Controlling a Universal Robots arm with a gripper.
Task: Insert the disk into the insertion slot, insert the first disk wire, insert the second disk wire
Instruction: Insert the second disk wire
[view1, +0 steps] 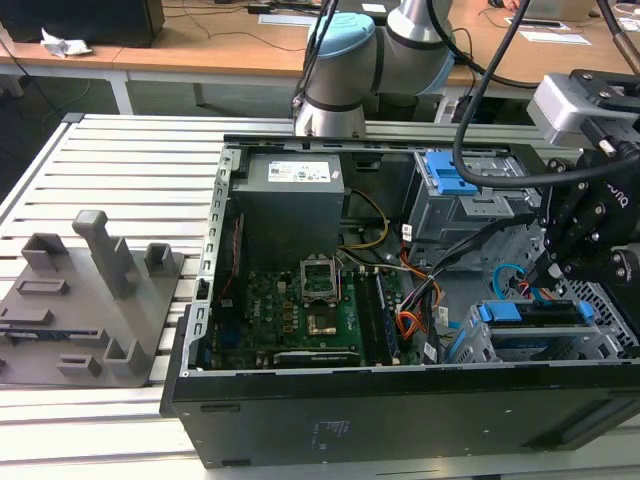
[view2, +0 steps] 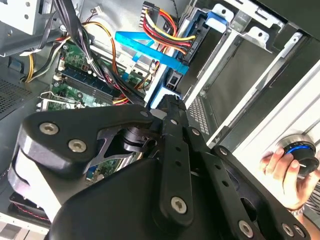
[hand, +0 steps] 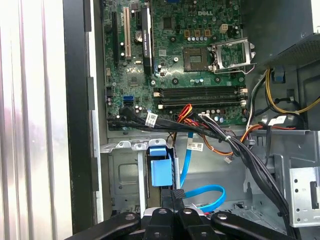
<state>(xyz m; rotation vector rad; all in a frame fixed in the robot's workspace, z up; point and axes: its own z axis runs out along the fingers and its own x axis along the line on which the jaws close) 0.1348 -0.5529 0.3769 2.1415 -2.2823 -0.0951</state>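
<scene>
The disk (view1: 540, 314), in its blue carrier (view1: 497, 312), lies inside the insertion slot (view1: 600, 342), the low grey cage at the case's near corner on the exterior view's right. My gripper (view1: 543, 272) hangs just above the disk's inner end. In both wrist views the gripper (hand: 175, 194) (view2: 172, 101) is shut on nothing, above the black plug of a flat blue disk wire (hand: 207, 192) (view2: 150, 50), right by the carrier's blue tab (hand: 160, 170). A second plug with red, yellow and black wires (view2: 165, 22) sits against the carrier's end.
A taller cage with blue latch tabs (view1: 450, 175) stands behind the slot. Loose cable bundles (view1: 440, 275) cross between the motherboard (view1: 310, 310) and the cages. A grey fixture block (view1: 90, 300) lies on the slatted table. A person's hand (view2: 280, 167) grips a knob outside the case.
</scene>
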